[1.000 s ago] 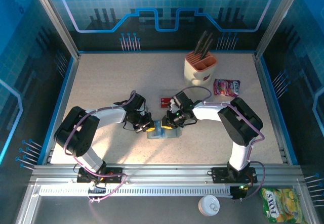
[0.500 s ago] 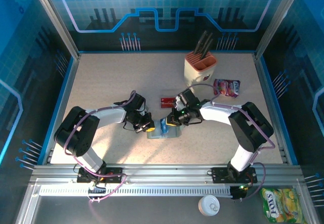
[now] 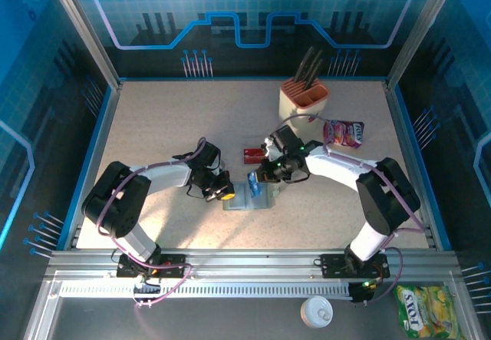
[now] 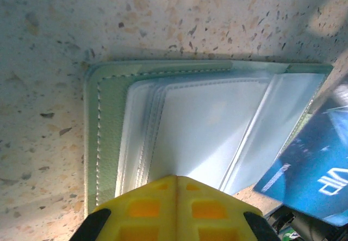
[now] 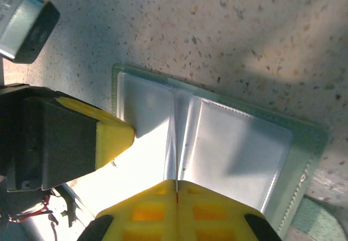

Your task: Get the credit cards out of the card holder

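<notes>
Left claw (image 3: 222, 193): pads shut tight, tip pressed onto the left leaf of the holder (image 4: 206, 127). Right claw (image 3: 263, 177): shut too, and going by the top view it pinches the blue card (image 4: 312, 170) by one edge.

Holder is on the table (image 3: 169, 125), centre near side, between my two claws. It lies open and flat, clear sleeves up. Its long axis runs left-right and the fold runs near-far.

Blue card is over the right leaf, tipped up off the holder. Its long axis runs roughly near-far in the top view.

Red card (image 3: 252, 154) is flat just behind the holder, long axis left-right.

Step in hand, my read: get the blue card clear. Doing it well:
- pin with the left so the holder can't drag
- pull straight along the card's plane, no twist
- lift clear of the sleeves before swinging away
- lay it flat beside the red card
</notes>
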`<move>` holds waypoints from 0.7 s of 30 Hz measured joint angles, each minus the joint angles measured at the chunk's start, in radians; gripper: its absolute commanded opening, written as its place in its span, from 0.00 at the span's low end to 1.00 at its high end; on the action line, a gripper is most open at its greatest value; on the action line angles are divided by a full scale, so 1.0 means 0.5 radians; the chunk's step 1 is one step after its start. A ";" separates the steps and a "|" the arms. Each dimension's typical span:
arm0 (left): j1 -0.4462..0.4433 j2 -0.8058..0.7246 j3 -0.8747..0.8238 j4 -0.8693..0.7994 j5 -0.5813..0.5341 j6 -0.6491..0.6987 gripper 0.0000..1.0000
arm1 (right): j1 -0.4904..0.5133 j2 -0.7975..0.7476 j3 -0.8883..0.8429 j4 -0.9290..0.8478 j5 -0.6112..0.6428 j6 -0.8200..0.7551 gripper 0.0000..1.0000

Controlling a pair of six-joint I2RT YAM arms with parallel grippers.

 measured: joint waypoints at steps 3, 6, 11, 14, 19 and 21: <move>0.000 0.000 0.000 0.001 0.000 0.002 0.05 | 0.000 0.000 0.132 -0.178 0.086 -0.330 0.00; 0.000 -0.006 0.000 0.002 -0.001 0.008 0.07 | 0.000 0.002 0.253 -0.353 0.186 -0.659 0.00; 0.000 -0.057 0.000 0.021 -0.002 0.008 0.10 | 0.002 0.100 0.510 -0.637 0.401 -1.199 0.00; 0.000 -0.082 0.000 0.037 -0.003 0.008 0.10 | 0.002 0.159 0.616 -0.740 0.455 -1.510 0.00; 0.000 -0.121 0.000 0.041 -0.027 0.008 0.12 | 0.005 0.305 0.874 -0.944 0.513 -1.974 0.00; 0.000 -0.138 0.000 0.039 -0.037 0.008 0.12 | 0.004 0.409 1.051 -1.038 0.535 -2.115 0.00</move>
